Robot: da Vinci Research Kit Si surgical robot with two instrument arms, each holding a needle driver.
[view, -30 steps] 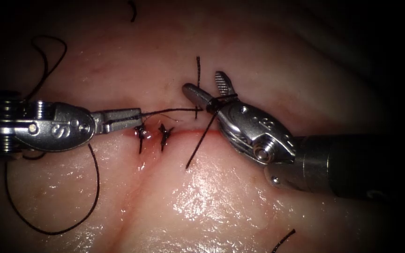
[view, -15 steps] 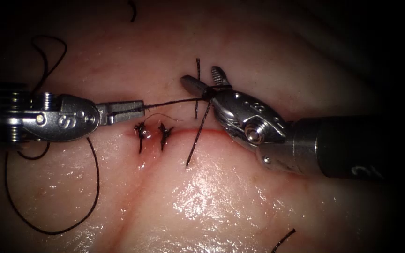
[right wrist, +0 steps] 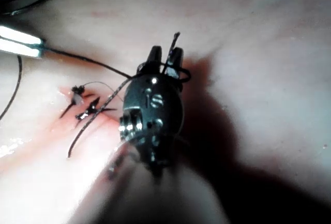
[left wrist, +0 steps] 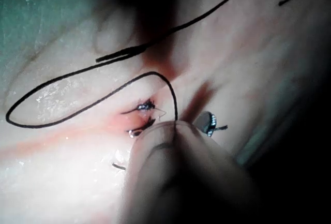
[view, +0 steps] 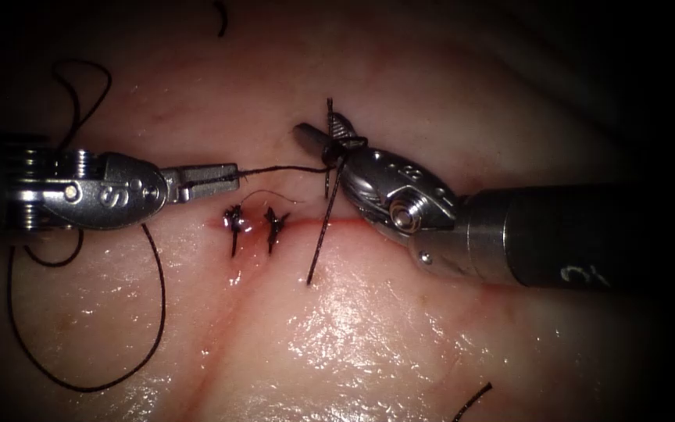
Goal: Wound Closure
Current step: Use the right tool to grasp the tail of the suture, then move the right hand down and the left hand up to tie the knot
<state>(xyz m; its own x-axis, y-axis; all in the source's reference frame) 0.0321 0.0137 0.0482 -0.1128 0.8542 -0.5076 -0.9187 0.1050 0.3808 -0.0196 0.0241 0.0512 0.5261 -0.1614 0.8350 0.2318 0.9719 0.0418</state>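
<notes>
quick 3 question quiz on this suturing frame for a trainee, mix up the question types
1. True or false: the left tool holds the curved needle.
2. How many finished knots sit on the cut? A one, B two, C four.
3. Fill in: the thread is wrapped around the ___ tool's open jaws.

Key
1. False: its jaws are shut on the thread, which runs taut to the right tool.
2. B: two, left of the right tool, with red fluid around them.
3. Right.
</notes>
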